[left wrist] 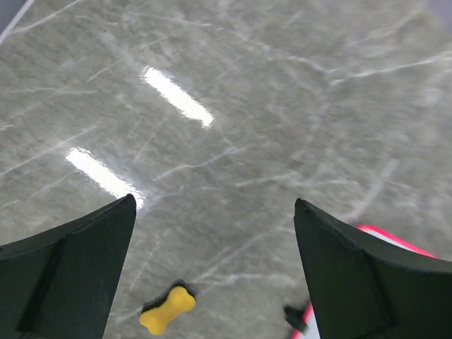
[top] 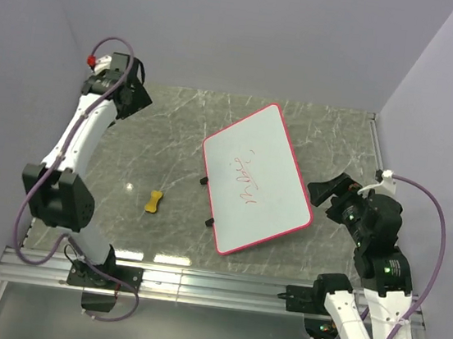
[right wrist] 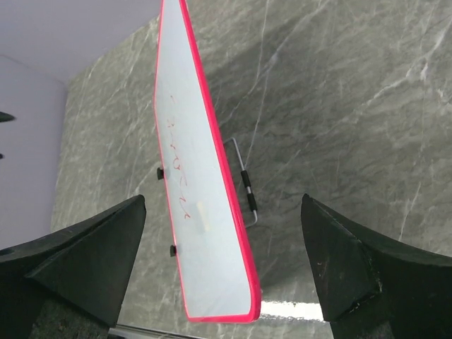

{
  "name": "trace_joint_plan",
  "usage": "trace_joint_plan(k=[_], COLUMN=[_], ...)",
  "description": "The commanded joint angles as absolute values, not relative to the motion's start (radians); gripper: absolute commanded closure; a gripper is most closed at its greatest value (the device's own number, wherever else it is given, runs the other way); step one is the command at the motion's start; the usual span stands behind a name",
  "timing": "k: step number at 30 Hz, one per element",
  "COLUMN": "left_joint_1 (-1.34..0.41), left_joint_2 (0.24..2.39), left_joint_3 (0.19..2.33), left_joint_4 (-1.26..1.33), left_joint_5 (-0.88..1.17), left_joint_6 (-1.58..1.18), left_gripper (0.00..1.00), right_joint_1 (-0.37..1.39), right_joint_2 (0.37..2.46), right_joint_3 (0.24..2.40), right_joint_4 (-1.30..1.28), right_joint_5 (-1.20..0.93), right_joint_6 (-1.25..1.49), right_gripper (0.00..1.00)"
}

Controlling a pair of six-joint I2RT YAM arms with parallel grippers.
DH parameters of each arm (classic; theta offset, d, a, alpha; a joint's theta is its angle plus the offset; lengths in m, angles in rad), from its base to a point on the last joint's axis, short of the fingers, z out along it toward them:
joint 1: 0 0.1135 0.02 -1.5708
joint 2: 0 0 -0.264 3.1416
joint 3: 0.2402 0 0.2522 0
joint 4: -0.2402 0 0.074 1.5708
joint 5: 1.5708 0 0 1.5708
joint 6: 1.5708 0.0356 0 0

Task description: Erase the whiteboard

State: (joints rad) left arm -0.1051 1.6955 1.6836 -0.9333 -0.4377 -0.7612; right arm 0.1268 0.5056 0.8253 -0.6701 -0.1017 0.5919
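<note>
The whiteboard [top: 258,178] lies slanted in the middle of the table, white with a red-pink rim and red scribbles across it. In the right wrist view the whiteboard [right wrist: 205,261] is propped up on a wire stand [right wrist: 247,191]. My right gripper [top: 323,194] hovers open just off the board's right edge, and the right gripper [right wrist: 223,199] holds nothing. My left gripper [top: 140,101] is raised at the back left, far from the board. The left gripper [left wrist: 214,201] is open and empty, with a corner of the whiteboard [left wrist: 378,232] behind its right finger.
A small yellow bone-shaped eraser [top: 154,202] lies on the grey marble tabletop [top: 173,130], left of the board; it also shows as the eraser [left wrist: 167,309] in the left wrist view. Purple walls close in the back and both sides. A metal rail [top: 212,288] runs along the near edge.
</note>
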Motion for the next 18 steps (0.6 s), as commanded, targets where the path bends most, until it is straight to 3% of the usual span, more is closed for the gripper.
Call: trace_joint_plan(k=[1, 6, 10, 11, 12, 18], left_joint_1=[-0.081, -0.122, -0.198, -0.207, -0.218, -0.241], left_joint_2=[1.608, 1.586, 1.508, 1.491, 1.474, 1.333], left_joint_3=[1.639, 1.468, 1.231, 1.186, 1.146, 0.945], left_joint_4=[-0.903, -0.871, -0.836, -0.807, -0.786, -0.69], left_joint_5=[-0.289, -0.135, -0.129, -0.111, -0.089, 0.003], left_joint_6=[-0.729, -0.625, -0.617, -0.617, -0.618, -0.588], left_gripper=[0.01, 0.04, 0.23, 0.4, 0.47, 0.42], right_joint_1=[0.133, 0.135, 0.133, 0.135, 0.133, 0.133], right_joint_2=[0.517, 0.537, 0.543, 0.542, 0.54, 0.512], right_joint_3=[0.827, 0.825, 0.825, 0.825, 0.825, 0.805], right_joint_4=[-0.652, -0.667, -0.675, -0.676, -0.678, -0.683], right_joint_5=[-0.133, -0.166, -0.166, -0.161, -0.157, -0.147], right_joint_6=[0.575, 0.591, 0.601, 0.603, 0.604, 0.621], right_gripper=[0.03, 0.05, 0.07, 0.07, 0.07, 0.06])
